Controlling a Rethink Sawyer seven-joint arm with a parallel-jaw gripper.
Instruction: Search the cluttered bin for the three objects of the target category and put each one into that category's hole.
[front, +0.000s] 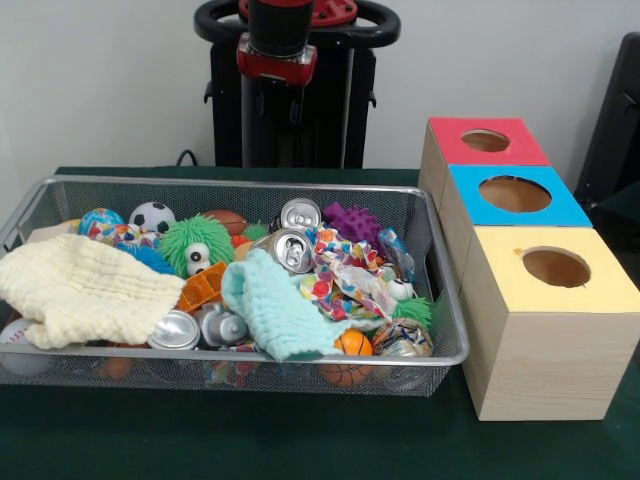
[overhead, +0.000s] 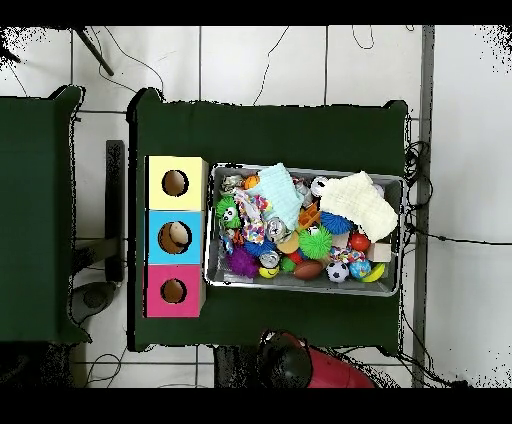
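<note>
A dark green table (front: 300, 450) carries everything, and the wire-mesh bin (front: 240, 186) lies on it with its long axis running parallel to the table's robot-side edge, its short ends facing the table's side edges. Just beside one short end stands a row of three wooden boxes, topped red (front: 487, 141), blue (front: 515, 194) and yellow (front: 553, 268), each with a round hole, the row running crosswise to the bin's length. In the bin, a pale yellow cloth (front: 85, 290) fills the end away from the boxes and a mint cloth (front: 275, 312) drapes mid-bin; among them sit drink cans (front: 291, 249), a green fuzzy ball with eyes (front: 196, 245), a purple spiky ball (front: 352, 222) and a small basketball (front: 352, 344). The front view shows the arm's red-and-black wrist (front: 278, 40) raised at the pedestal; the overhead view shows only the robot's red shoulder (overhead: 320, 368) at the table's robot-side edge. The front view also shows the gripper's dark fingers, open and empty.
</note>
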